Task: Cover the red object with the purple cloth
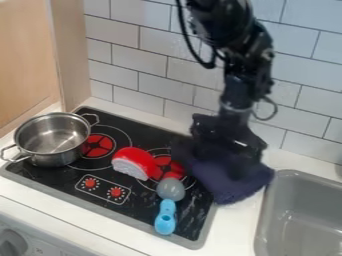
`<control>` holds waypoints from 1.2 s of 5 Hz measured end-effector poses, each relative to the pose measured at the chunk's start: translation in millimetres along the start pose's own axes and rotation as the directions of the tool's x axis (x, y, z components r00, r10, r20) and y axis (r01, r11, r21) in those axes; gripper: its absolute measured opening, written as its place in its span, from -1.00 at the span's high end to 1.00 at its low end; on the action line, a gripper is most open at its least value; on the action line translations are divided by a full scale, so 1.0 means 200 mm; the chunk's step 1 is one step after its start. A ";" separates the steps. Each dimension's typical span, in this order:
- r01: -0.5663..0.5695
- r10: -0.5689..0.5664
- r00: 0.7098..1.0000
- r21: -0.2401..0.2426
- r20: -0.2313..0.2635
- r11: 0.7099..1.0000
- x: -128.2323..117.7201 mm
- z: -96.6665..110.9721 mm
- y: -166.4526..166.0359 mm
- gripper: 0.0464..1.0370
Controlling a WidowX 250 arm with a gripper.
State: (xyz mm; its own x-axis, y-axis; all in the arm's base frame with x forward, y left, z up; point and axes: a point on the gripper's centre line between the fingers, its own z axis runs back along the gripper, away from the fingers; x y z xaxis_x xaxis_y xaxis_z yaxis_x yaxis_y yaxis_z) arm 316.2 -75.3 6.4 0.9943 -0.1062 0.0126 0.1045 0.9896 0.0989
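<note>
Camera view: black metal gripper [228,159] at dark purple fabric cloth [230,186], black stovetop [137,212]'s right edge; red-and-white rounded object [134,162] left, mid-stovetop. Jaws: can't tell.

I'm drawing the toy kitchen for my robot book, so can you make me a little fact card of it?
red object: on the stove, not covered
red object's look: red with a pale, bumpy side
purple cloth: bunched at the stove's right edge
hand: black, at the cloth
pot: silver, no lid, left side
other toys: grey ball, blue piece
sink: grey, far right
</note>
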 end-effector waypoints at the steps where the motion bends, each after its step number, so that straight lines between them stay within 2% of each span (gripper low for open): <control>1: -0.058 0.058 0.998 -0.005 -0.005 0.998 -0.02 -0.01 0.09 -0.92; 3: -0.187 0.188 0.982 0.004 -0.013 0.982 -0.04 -0.02 0.32 -0.92; 6: -0.278 0.278 0.960 0.001 -0.029 0.961 -0.07 -0.04 0.50 -0.92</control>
State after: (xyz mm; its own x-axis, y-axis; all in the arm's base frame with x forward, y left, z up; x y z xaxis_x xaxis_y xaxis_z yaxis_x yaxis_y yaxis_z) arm 312.9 25.9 8.4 0.9844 0.1757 0.0109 -0.1760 0.9800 0.0927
